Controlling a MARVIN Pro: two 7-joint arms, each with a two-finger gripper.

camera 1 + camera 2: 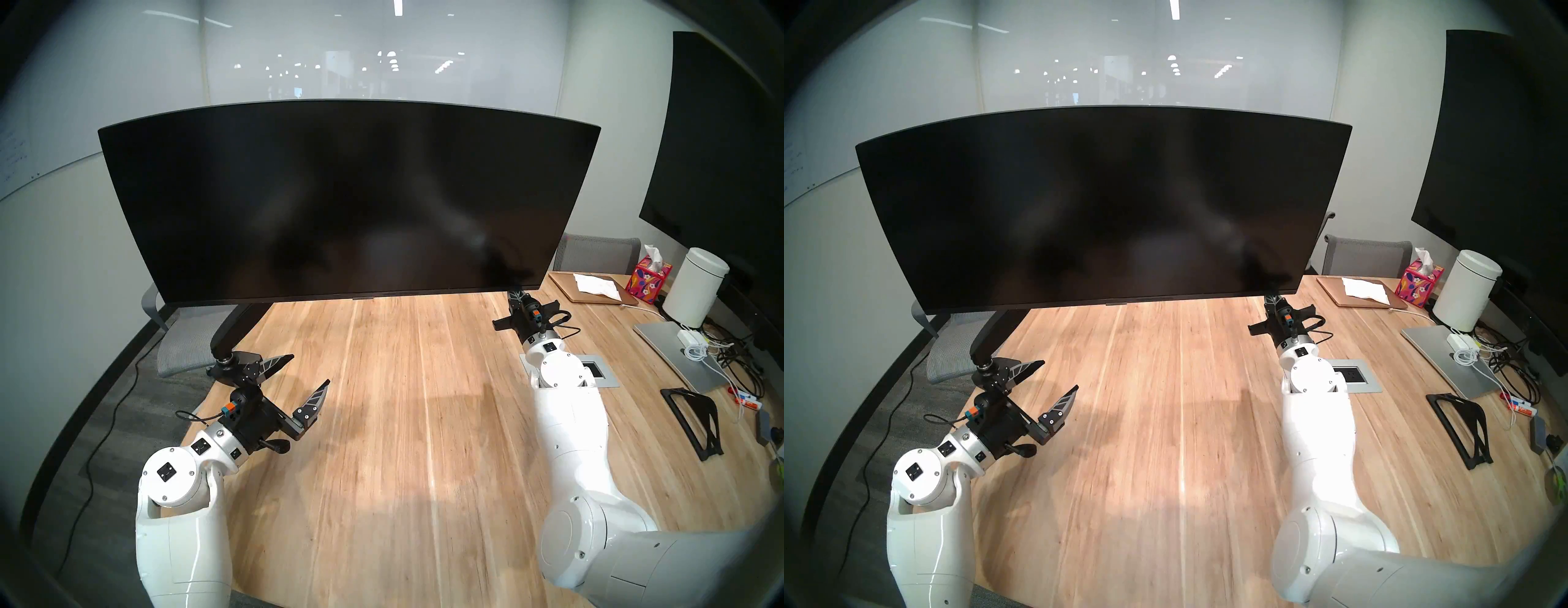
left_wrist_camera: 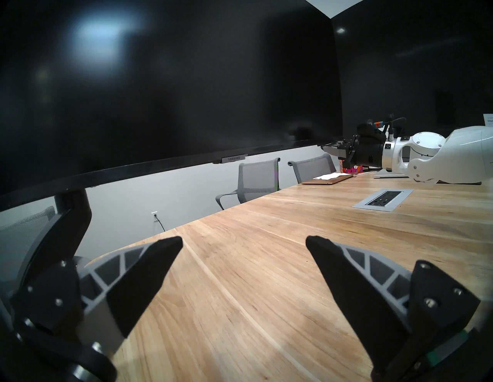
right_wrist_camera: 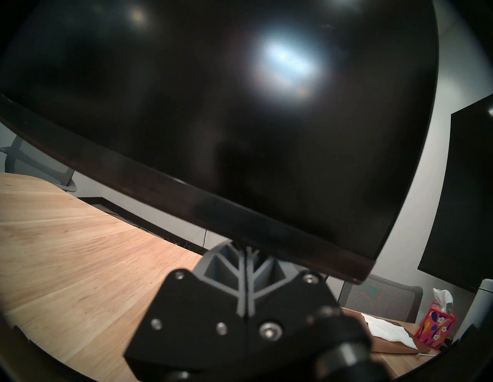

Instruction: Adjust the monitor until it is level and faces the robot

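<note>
The monitor point(image 1: 348, 199) hangs above the far half of the wooden table point(image 1: 403, 424), carried by a black arm mount point(image 1: 237, 327) that comes down to the table's left edge. Its dark screen is turned toward the head camera, and in the head views its left end sits a little lower than its right end, although the fisheye lens bends the outline and I cannot judge the tilt exactly. The right gripper point(image 3: 246, 253) is under the lower right corner of the monitor — the right wrist view shows its two grey ribbed fingers pressed together, their tips right at the bottom bezel; whether they truly touch it I cannot tell. The left gripper point(image 1: 303, 375) hovers low over the table near the foot of the arm mount, its fingers point(image 2: 149, 277) spread wide with nothing between them. On the right side of the table lie a tissue box point(image 1: 648, 281), a white canister point(image 1: 695, 288) and a closed laptop point(image 1: 670, 348), and a second dark screen point(image 1: 721, 148) is on the right wall.
</note>
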